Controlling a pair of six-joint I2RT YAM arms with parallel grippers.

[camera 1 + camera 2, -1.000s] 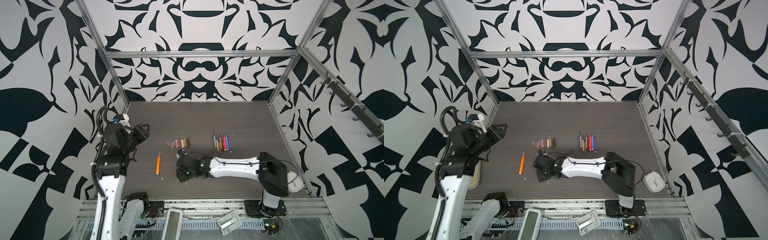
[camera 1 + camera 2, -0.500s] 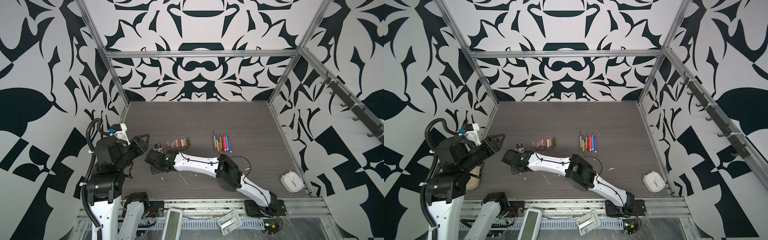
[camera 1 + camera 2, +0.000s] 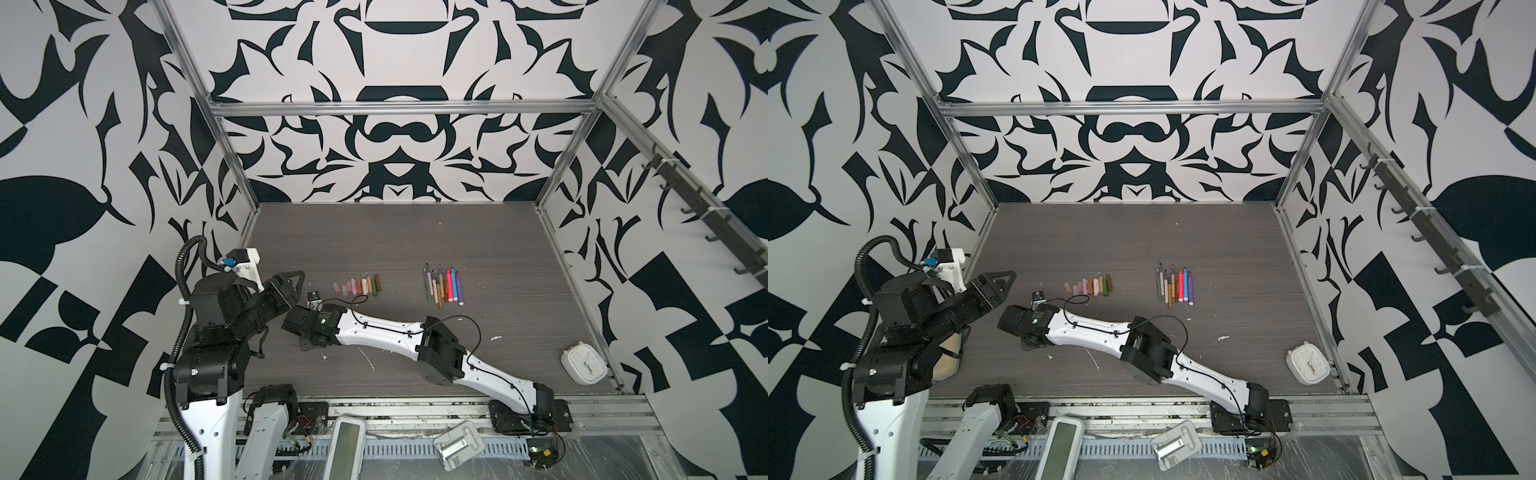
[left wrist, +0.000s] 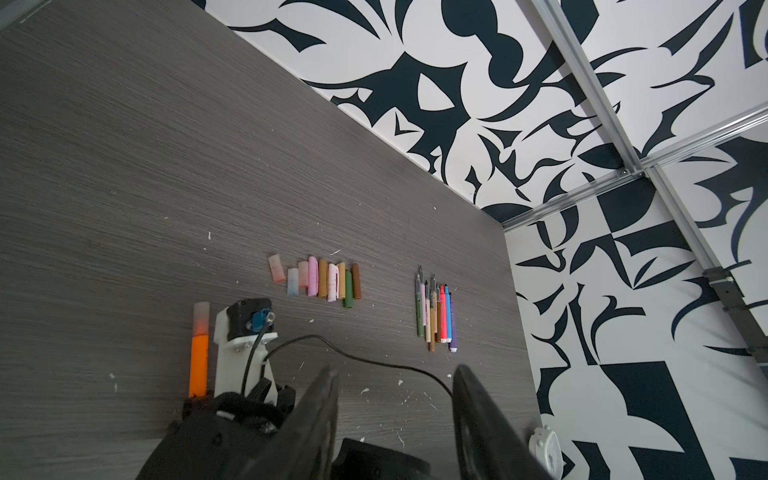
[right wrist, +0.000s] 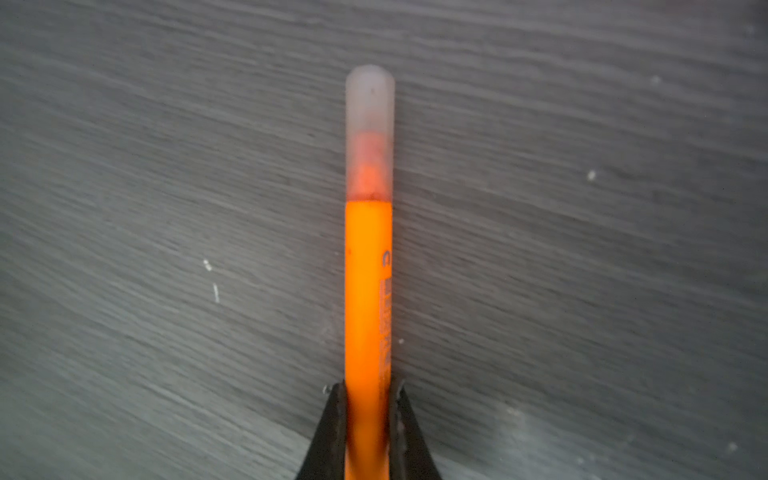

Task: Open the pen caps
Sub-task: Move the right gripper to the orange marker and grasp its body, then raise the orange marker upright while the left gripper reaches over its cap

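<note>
My right gripper is shut on the barrel of an orange pen that lies on the table. The pen's pale translucent cap is still on its far end. In both top views the right wrist covers this pen. My left gripper hangs open and empty above the table, just left of the right wrist; its fingers show in a top view. Several loose pen caps lie in a row mid-table. Several uncapped pens lie in a row to their right.
A white clock sits near the front right corner. A beige object lies at the table's left edge under the left arm. Small white scraps dot the dark wood table. Patterned walls close three sides.
The right arm stretched left across the table to the orange pen, and its jaws closed on the barrel. The left arm shifted toward the pen.
</note>
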